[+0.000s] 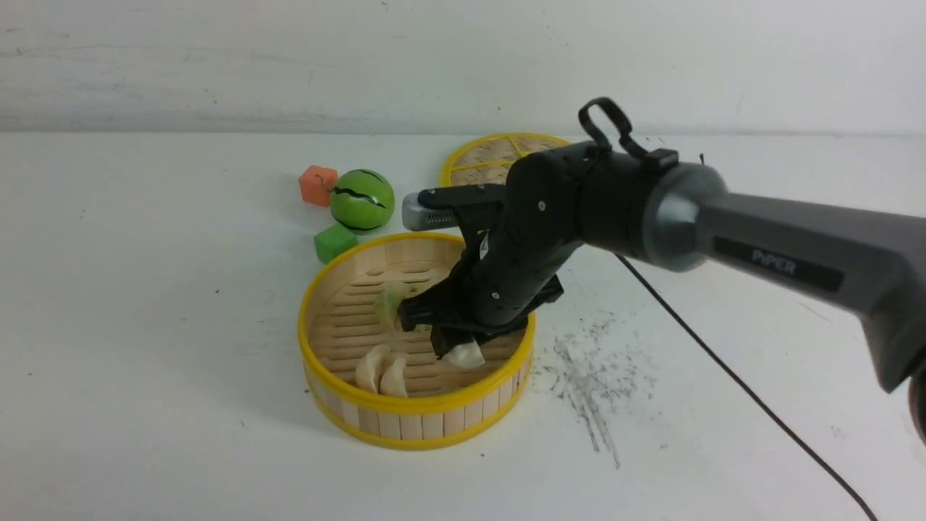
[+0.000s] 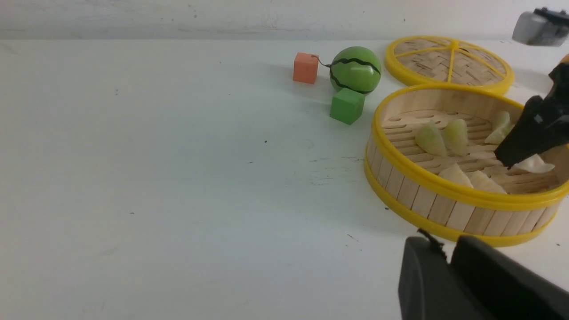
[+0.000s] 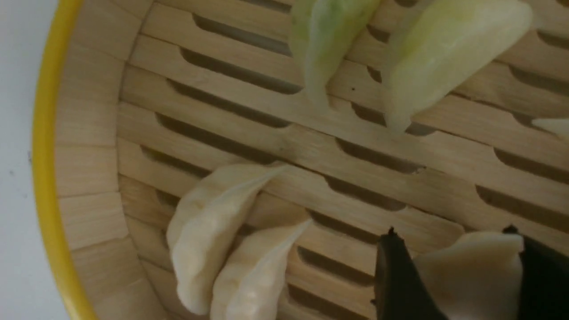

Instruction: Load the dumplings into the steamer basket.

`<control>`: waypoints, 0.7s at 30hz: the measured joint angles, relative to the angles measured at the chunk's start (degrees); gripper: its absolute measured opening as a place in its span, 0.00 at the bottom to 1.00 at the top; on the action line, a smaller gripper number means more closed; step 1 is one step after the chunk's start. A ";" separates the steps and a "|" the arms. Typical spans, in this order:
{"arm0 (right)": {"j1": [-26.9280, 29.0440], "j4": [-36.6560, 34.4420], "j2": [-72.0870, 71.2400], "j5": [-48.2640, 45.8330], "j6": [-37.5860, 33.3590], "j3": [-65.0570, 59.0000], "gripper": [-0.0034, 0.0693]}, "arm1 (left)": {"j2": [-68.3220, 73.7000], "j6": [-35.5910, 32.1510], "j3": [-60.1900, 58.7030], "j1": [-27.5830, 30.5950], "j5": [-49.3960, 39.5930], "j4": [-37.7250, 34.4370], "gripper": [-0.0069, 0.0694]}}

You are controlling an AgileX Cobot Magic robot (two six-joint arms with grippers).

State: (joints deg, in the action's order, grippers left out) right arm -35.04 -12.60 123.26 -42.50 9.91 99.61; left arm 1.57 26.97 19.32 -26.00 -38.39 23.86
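Observation:
The steamer basket point(image 1: 416, 405) stands mid-table. My right gripper point(image 1: 456, 351) reaches down inside it near its right wall, shut on a cream-white dumpling point(image 3: 471, 275) that touches both fingers just above the slatted floor. Two more white dumplings point(image 3: 209, 231) point(image 3: 253, 280) lie side by side at the basket's near edge. Pale green dumplings point(image 2: 430, 140) point(image 2: 456, 135) point(image 2: 500, 129) rest farther back; the arm hides most of them in the front view. My left gripper point(image 2: 444, 242) hovers well above the table, away from the basket, fingers nearly together with nothing between them.
A flat woven yellow-rimmed lid point(image 1: 499, 155) lies behind the basket. A green watermelon ball point(image 1: 362, 200), an orange cube point(image 1: 318, 185) and a green cube point(image 1: 334, 242) sit at the basket's far left. A black cable point(image 1: 723, 362) runs across the table on the right.

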 joint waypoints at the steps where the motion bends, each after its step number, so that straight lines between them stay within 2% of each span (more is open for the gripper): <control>1: 0.07 -0.18 0.32 0.00 0.42 0.00 0.46 | 0.00 0.00 0.00 0.00 0.00 0.00 0.20; 8: 0.07 0.43 0.41 -0.05 1.31 0.00 0.72 | 0.00 0.00 0.00 0.00 0.00 0.00 0.20; 12: 0.07 1.41 -1.88 -0.26 1.31 0.00 0.77 | 0.00 0.00 0.00 0.00 0.00 0.00 0.20; 15: 0.07 3.86 -5.30 -1.42 1.32 0.00 0.75 | 0.00 0.00 0.00 0.00 0.00 0.00 0.20; 19: 0.01 13.04 -15.95 -7.60 1.37 0.00 0.57 | 0.00 0.00 0.00 0.00 0.02 0.00 0.20; 20: -0.04 15.81 -19.70 -9.95 1.37 0.00 0.49 | 0.00 0.00 0.00 0.00 0.02 0.00 0.20; 21: -0.04 16.22 -20.37 -10.73 1.37 0.00 0.48 | 0.00 0.00 0.00 0.00 0.02 0.00 0.20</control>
State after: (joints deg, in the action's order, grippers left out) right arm -35.07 3.61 102.90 -53.23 11.27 99.61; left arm 1.57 26.97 19.32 -26.00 -38.36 23.86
